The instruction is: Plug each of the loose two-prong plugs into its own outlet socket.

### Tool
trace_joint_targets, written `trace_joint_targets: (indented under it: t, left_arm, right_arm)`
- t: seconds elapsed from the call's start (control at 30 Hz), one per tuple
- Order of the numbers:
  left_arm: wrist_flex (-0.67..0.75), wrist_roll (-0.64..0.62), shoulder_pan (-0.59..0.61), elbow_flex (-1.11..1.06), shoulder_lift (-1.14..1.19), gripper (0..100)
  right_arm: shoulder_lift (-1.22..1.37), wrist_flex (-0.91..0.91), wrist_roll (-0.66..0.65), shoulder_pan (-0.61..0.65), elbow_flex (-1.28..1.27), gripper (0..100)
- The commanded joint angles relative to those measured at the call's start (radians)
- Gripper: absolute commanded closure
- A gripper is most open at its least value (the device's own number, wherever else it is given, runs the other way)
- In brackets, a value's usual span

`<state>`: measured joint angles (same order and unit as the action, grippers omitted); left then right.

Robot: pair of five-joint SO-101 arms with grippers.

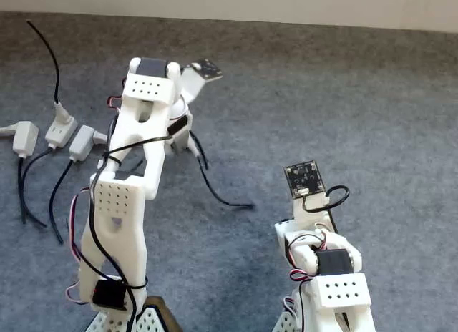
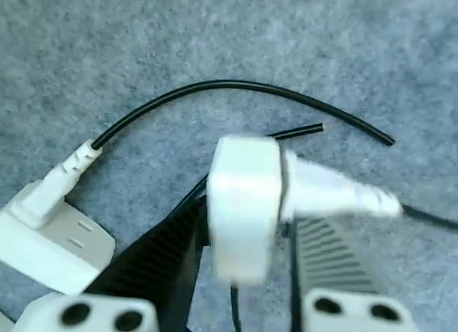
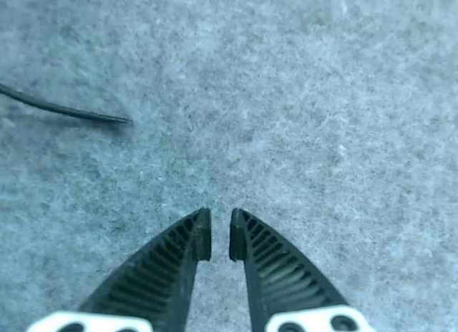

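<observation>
My left gripper (image 2: 247,228) is opening around a white socket block (image 2: 243,203), close to the carpet. A white two-prong plug (image 2: 325,189) sits in the block's side, and its black cord (image 1: 215,189) trails over the carpet to a loose end (image 3: 122,119). In the high view this gripper (image 1: 182,128) hangs at the middle left. Close by lies a second white socket (image 2: 50,235) with a plug (image 2: 71,167) in it. My right gripper (image 3: 218,235) hovers low over bare carpet, its jaws closed to a thin slit with nothing between them.
Three white socket and plug pieces (image 1: 61,128) lie in a row at the far left, with black cords (image 1: 50,53) running off them. Grey carpet (image 1: 358,96) covers the floor. The right arm (image 1: 325,267) stands at the front right.
</observation>
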<state>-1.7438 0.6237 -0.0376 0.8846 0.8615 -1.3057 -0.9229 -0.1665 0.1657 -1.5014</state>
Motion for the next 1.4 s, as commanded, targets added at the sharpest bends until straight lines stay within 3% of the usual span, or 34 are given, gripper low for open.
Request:
trace_joint_targets:
  t: [0.0, 0.17, 0.4, 0.6, 0.83, 1.17, 1.37]
  left_arm:
    - [-0.017, -0.006, -0.008, 0.039, -0.012, 74]
    - [-0.015, -0.025, 0.010, 0.084, -0.028, 75]
    - [-0.018, -0.285, 0.104, 0.387, -0.159, 75]
    - [-0.023, -0.361, 0.150, 0.452, -0.303, 75]
    - [-0.023, -0.365, 0.208, 0.389, -0.378, 75]
    - [-0.023, -0.367, 0.202, 0.156, -0.565, 81]
    - [-0.018, -0.367, 0.200, -0.044, -0.753, 81]
  right_arm:
    - [-0.008, 0.013, 0.006, -0.005, 0.004, 94.7]
    - [-0.008, 0.013, 0.006, -0.005, 0.001, 94.7]
    - [-0.013, 0.013, 0.006, -0.008, -0.012, 94.7]
    - [-0.013, 0.002, 0.005, -0.013, -0.007, 94.7]
    - [-0.096, -0.031, 0.008, -0.105, 0.018, 99.4]
    - [-0.541, -0.234, 0.005, -0.104, -0.047, 99.3]
    - [-0.501, -0.171, 0.003, -0.104, -0.085, 99.2]
